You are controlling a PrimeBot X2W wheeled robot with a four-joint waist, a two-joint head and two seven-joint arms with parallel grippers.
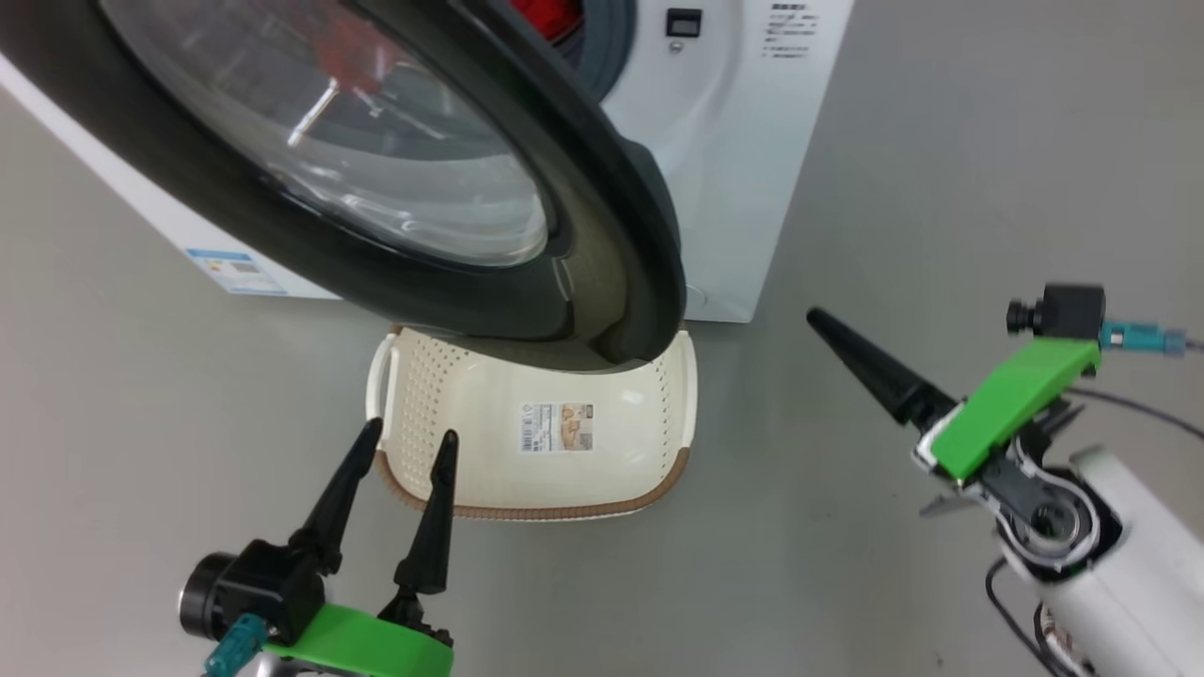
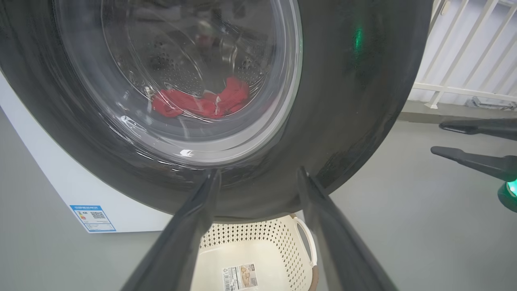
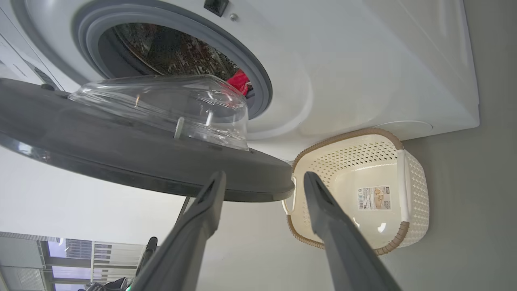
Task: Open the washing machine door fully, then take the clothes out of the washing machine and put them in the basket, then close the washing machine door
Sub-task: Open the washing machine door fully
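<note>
Well, the job has only just begun. The washing machine door (image 1: 616,188) is swung out from the washing machine (image 1: 734,188), so the round hole is open. It is only partly open, slanting out across the front. I think it may need one more push to be open all the way.

The left tool (image 1: 411,430) has its two fingers spread wide, with nothing between them. The right tool (image 3: 263,174) is spread wide too, and it holds nothing. The edge of the door is just past the tips of the right tool, but not touching them. The door's dark rim and glass bowl are right in front of the left tool and a bit above it.

The clothes (image 2: 202,103) are not out yet. They lie red and crumpled deep in the drum, far past the left tool, seen through the glass. From the right tool, a bit of red peeks out at the edge of the hole.

The basket (image 1: 564,512) sits on the floor (image 1: 941,188) between the two tools, right by the tips of the left one and partly under the door. Nothing is in it but a sticker.

So opening is only partly done. Taking the clothes out, dropping them in the basket and shutting the door are all left.
</note>
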